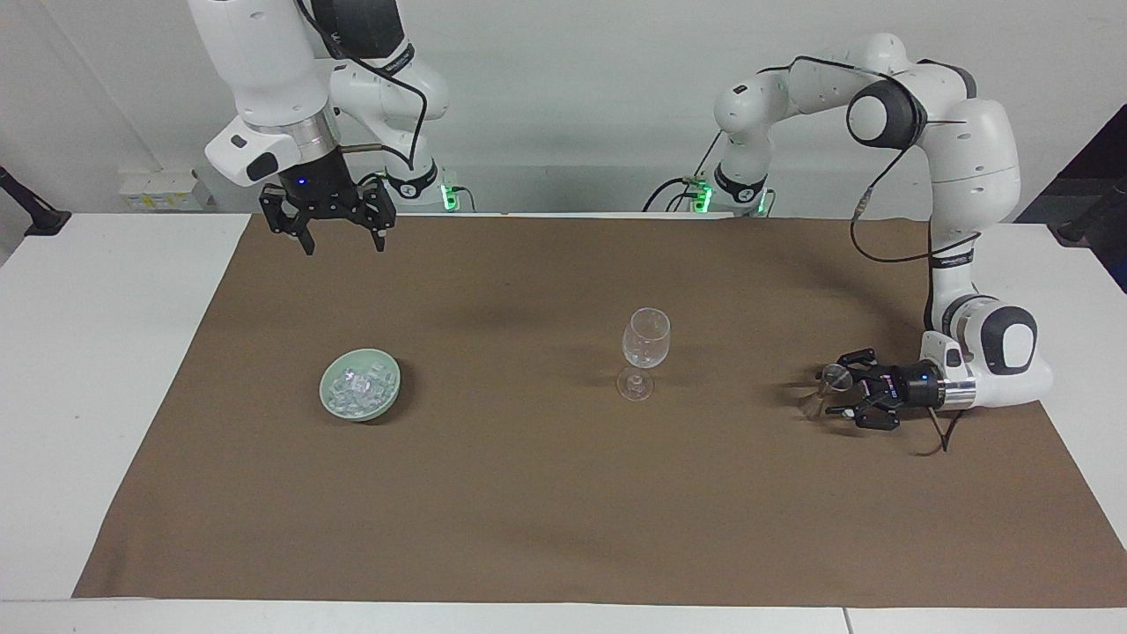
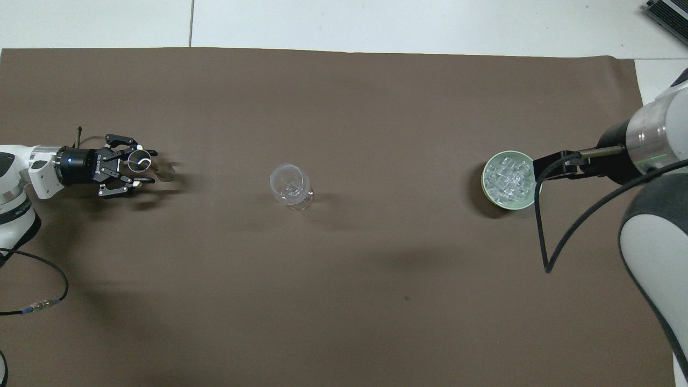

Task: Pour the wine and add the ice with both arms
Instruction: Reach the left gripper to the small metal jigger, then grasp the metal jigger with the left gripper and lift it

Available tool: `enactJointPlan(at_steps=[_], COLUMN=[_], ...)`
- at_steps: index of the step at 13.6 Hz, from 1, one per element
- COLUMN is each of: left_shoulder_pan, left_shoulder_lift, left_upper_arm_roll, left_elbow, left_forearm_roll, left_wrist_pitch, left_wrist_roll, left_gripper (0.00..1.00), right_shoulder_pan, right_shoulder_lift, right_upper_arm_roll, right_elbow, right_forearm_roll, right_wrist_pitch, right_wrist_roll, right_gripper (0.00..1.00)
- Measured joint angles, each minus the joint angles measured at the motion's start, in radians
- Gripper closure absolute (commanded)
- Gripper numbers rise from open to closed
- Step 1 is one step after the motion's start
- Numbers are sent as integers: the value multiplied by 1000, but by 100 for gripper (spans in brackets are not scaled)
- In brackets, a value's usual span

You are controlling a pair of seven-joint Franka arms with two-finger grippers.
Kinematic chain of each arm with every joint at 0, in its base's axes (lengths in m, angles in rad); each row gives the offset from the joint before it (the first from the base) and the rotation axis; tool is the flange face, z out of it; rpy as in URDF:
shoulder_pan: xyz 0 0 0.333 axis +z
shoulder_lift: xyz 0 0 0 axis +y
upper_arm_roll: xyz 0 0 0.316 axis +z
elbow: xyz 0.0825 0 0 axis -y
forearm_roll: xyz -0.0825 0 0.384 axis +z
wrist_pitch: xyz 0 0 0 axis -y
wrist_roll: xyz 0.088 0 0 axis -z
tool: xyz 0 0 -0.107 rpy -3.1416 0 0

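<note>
Ice (image 1: 359, 387) lies below raised right end effector (image 1: 338, 242).

1. The stemmed glass (image 1: 645, 352) stands upright, alone mid-cloth; bare brown cloth (image 1: 563, 511) surrounds it.
2. Toward the right arm's end from the glass, the green bowl (image 1: 360, 385) of ice (image 1: 357, 387) is the only obstacle; the right tool (image 1: 339, 239) hangs high, roughly above the bowl.
3. Toward the left arm's end from the glass, the left tool (image 1: 836, 394) lies low around a small clear glass (image 1: 834, 378), blocking that stretch.
</note>
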Motion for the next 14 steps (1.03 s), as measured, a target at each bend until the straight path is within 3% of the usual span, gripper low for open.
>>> enactJointPlan(at_steps=[4, 6, 11, 14], left_shoulder_pan=[-3, -3, 0, 0], left_shoulder_lift=[0, 0, 0, 0], left_upper_arm_roll=[0, 1, 3, 3], left_elbow=[-2, -2, -2, -2], left_forearm_roll=[-1, -1, -1, -1], left_wrist_pitch=[-1, -1, -2, -4], left_wrist_roll=[1, 1, 2, 2], left_gripper=[47, 58, 59, 71], right_shoulder_pan=[0, 0, 0, 0], right_shoulder_lift=[0, 0, 0, 0], right_upper_arm_roll=[0, 0, 0, 0], right_elbow=[0, 0, 0, 0], right_forearm_roll=[0, 0, 0, 0], right_wrist_pitch=[0, 0, 0, 0], right_wrist_roll=[0, 0, 0, 0], right_gripper=[0, 0, 0, 0])
